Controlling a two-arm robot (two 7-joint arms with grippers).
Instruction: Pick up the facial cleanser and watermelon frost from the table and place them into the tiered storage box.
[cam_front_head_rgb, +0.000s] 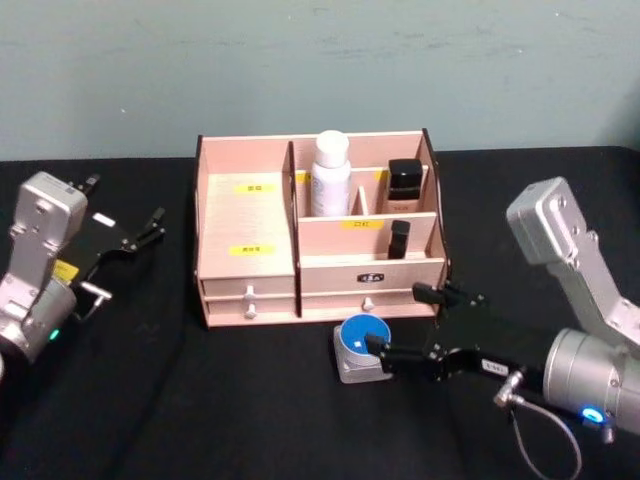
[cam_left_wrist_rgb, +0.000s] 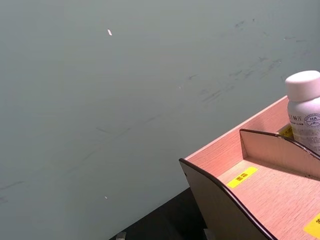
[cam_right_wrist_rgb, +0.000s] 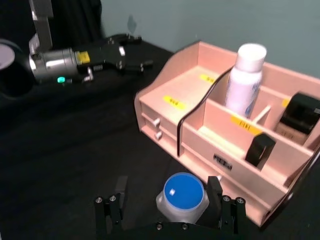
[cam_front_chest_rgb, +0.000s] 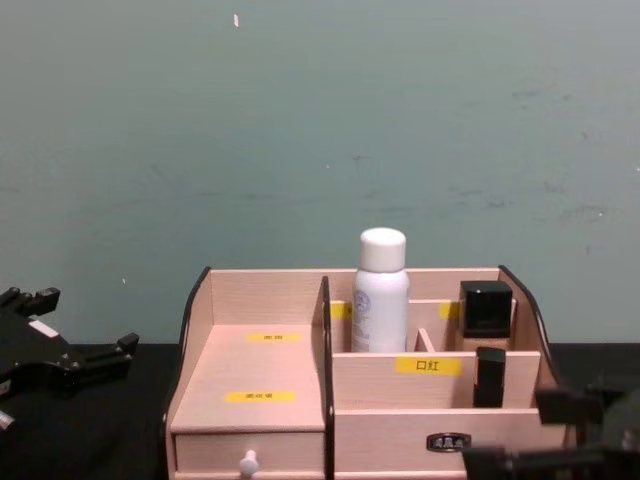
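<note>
The right gripper (cam_right_wrist_rgb: 167, 184), jaws spread wide, nears a small pale jar with a round blue lid (cam_right_wrist_rgb: 184, 192) standing on the black table (cam_front_head_rgb: 200, 400), just before the pink-beige wooden tiered storage box (cam_front_head_rgb: 245, 215). The left gripper (cam_front_head_rgb: 125, 208) sits well apart at the table's left, fingers parted.

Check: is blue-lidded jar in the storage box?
No, the blue-lidded jar stands on the table before the storage box, below and ahead of the right gripper's open jaws.

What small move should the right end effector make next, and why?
Probably move lower and forward around the blue-lidded jar: the right end effector's open fingers are still above and short of it as it stands on the table before the tiered storage box, which holds the white bottle. The left end effector hovers aside.
</note>
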